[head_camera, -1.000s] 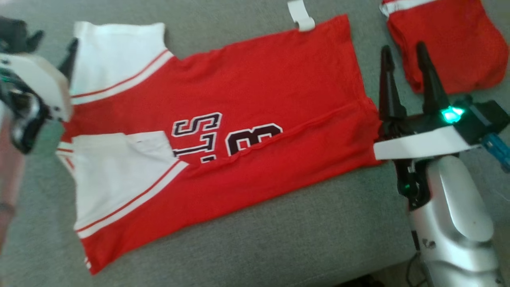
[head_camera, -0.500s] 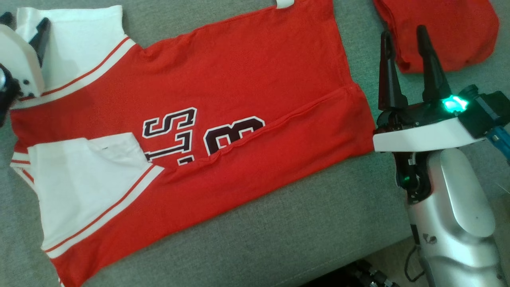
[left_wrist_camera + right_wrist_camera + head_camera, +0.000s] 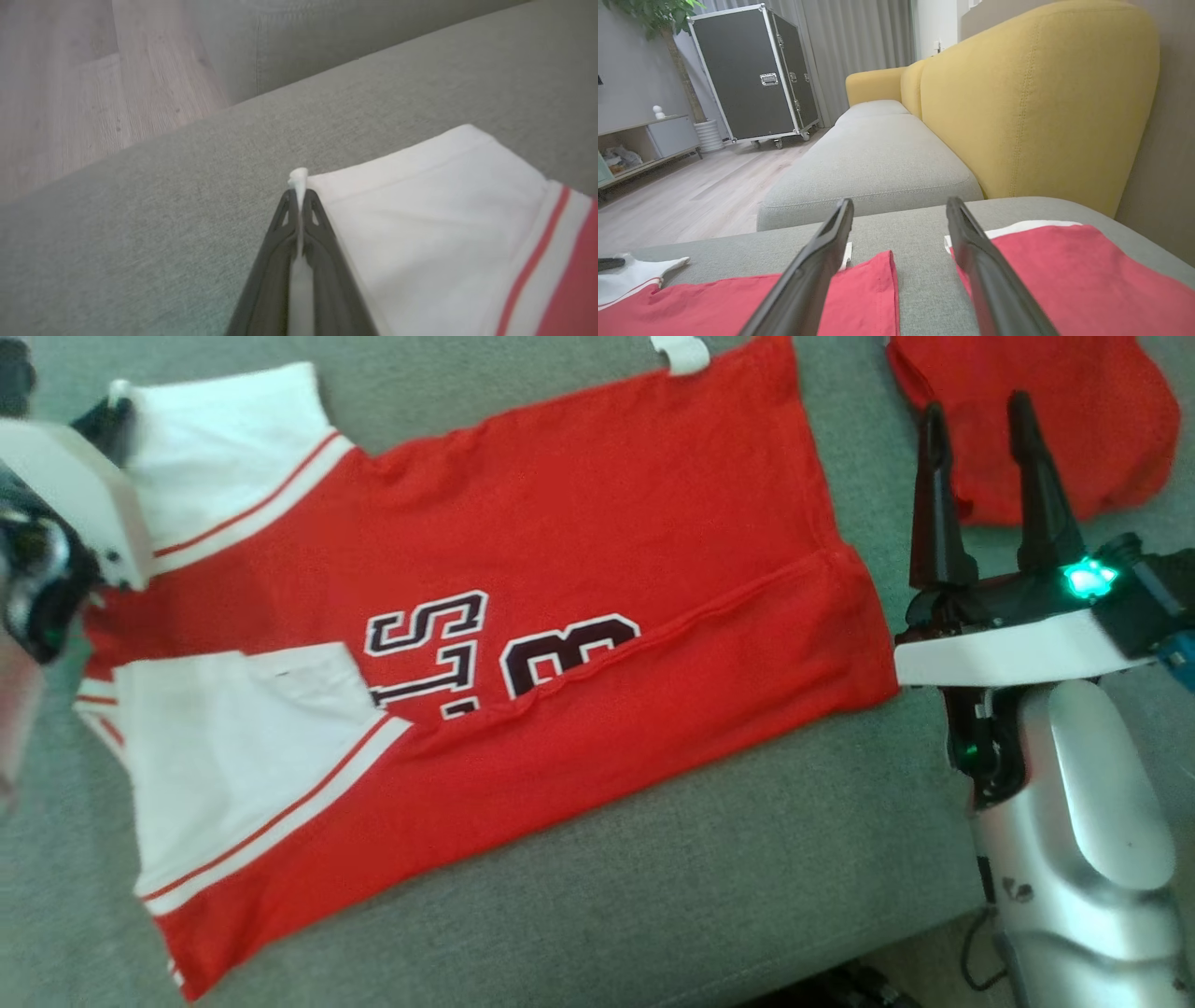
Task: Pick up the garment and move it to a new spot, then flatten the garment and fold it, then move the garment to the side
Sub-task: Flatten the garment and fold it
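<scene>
**Obscured or cut off.**
- In the head view the left gripper [image 3: 105,418] is mostly behind its own pale wrist housing, with only dark tips showing at the far sleeve.
- A white label [image 3: 680,353] at the jersey's far hem is cropped by the top edge. So is the second red garment [image 3: 1074,401] at the upper right.
- The folded-up near side of the jersey and a white sleeve cover part of the chest print.
- The head view is slightly soft, so fine stitching is not legible.

**Item: jersey [image 3: 579,551].**
- It is red with white short sleeves, each edged with a red stripe and a white band.
- It lies spread on the grey sofa cushion [image 3: 747,877], collar end toward the robot's left and hem toward its right.
- The near long side is folded over the body, leaving a raised crease, and the near sleeve lies on top.

**Writing.** Block characters in black with a white outline run sideways. An "S", an "L" and a "3" can be made out, and the rest is covered. No brand mark is readable.

**Left gripper [image 3: 299,198].** It is clenched on the outer corner of the far white sleeve, and a tuft of cloth sticks out past the tips.

**Right gripper [image 3: 976,406].**
- Its fingers are spread and hold nothing.
- It sits between the jersey's hem and the second red garment, above the cushion.

**Surroundings, right wrist view.**
- Yellow sofa back [image 3: 1031,93]
- Black flight case [image 3: 752,70]
- Wood floor [image 3: 691,196]
</scene>
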You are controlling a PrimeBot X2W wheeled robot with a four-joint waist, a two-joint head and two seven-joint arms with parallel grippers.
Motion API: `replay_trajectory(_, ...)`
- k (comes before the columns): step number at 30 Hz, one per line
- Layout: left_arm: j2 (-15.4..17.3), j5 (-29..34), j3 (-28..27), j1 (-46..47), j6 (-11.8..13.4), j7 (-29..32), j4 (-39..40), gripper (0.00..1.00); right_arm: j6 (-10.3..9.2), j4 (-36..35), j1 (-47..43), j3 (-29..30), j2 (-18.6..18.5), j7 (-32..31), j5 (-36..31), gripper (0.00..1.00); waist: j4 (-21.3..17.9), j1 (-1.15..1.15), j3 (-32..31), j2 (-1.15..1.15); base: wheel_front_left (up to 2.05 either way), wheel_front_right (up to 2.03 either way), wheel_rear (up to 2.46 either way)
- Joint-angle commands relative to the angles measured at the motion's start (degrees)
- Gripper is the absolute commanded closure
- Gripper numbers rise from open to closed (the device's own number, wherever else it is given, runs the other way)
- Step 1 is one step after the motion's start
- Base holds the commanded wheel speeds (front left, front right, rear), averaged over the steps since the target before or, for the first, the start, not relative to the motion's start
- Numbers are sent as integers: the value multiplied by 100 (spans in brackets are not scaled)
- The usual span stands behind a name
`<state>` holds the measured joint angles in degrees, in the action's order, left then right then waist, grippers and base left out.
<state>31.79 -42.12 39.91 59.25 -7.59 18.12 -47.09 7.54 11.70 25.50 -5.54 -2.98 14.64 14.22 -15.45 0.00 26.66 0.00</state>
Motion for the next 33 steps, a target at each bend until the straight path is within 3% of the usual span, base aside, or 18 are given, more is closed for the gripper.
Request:
replay_trajectory(1,162,23,-117,80,10,-435,247,100,-5,-98,46,-93,10,36,-170,0,179,0,-191,0,0,0,0)
replay_trajectory(9,-70,187,23,-163,17,-1559,751,100,-5,605,311,145,-17,-5,-852,0,672,0,-551,0,0,0,0)
replay_trajectory(14,-266,272,124,-465,132,-1962,1242,100,-5,1340,799,208,-371,-479,-918,0,1080,0,-716,0,0,0,0)
replay_trajectory(23,-344,392,332,-841,345,-2039,2170,100,-5,2993,1685,-130,-1076,-1563,-673,0,1613,0,-707,0,0,0,0)
replay_trajectory(33,-370,400,411,-756,442,-1825,2926,100,-5,4425,2595,-528,-1534,-1953,-670,0,1954,0,-348,0,0,0,0)
